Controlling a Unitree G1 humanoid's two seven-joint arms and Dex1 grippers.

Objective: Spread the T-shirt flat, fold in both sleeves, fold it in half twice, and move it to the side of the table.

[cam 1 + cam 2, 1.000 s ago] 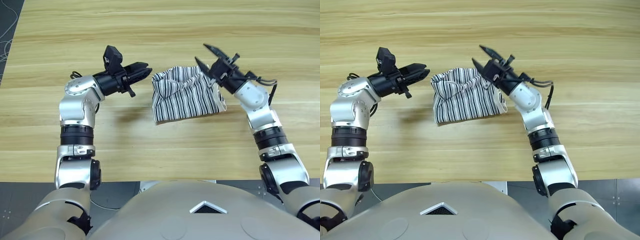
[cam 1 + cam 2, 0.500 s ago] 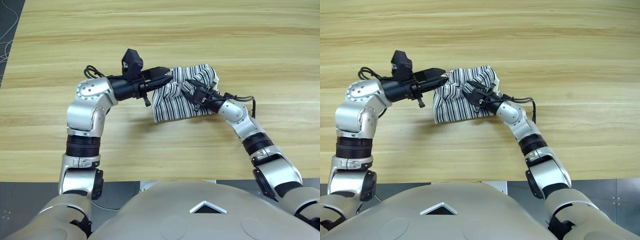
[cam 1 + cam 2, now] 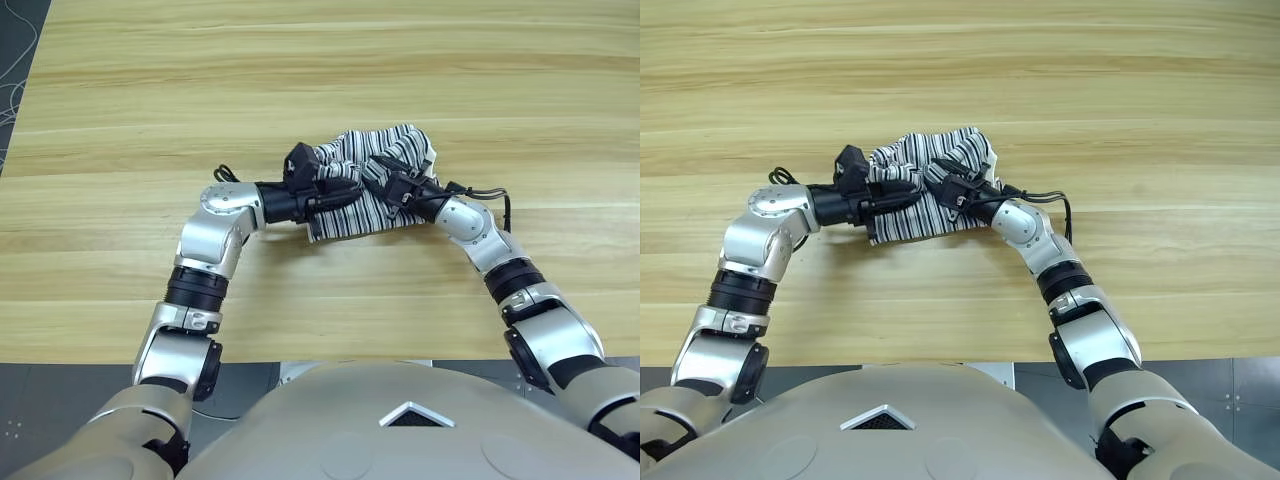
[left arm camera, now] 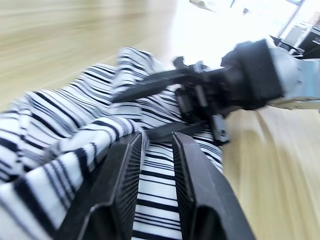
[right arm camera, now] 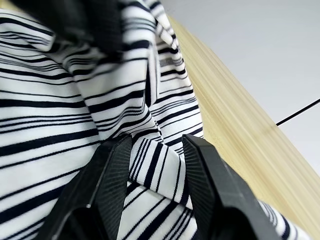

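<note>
Left claw (image 4: 157,136) lies low on the shirt (image 3: 372,215), its two ribbed fingers (image 4: 122,185) drawn almost together with only a thin slit between them and no cloth seen caught in that slit. It comes in from the shirt's 9 o'clock side and points toward 3 o'clock, and a heaped fold of striped cloth lies against the outer side of one finger. Right claw (image 5: 159,140) comes in from the 3 o'clock side and points toward 10 o'clock. Its fingers (image 4: 145,86) stand spread in a V, one raised above the cloth and the other lying on it, with striped cloth showing between them. The two claws sit over the middle of the shirt, tips close but apart. Black-and-white striped, the shirt is a bunched, partly folded bundle near the middle of the wooden table (image 3: 300,60). Its 6 o'clock edge runs fairly straight and flat, while its 12 o'clock part is puckered and raised. A black cable (image 3: 480,192) loops beside the right wrist, at the shirt's 3 o'clock.
</note>
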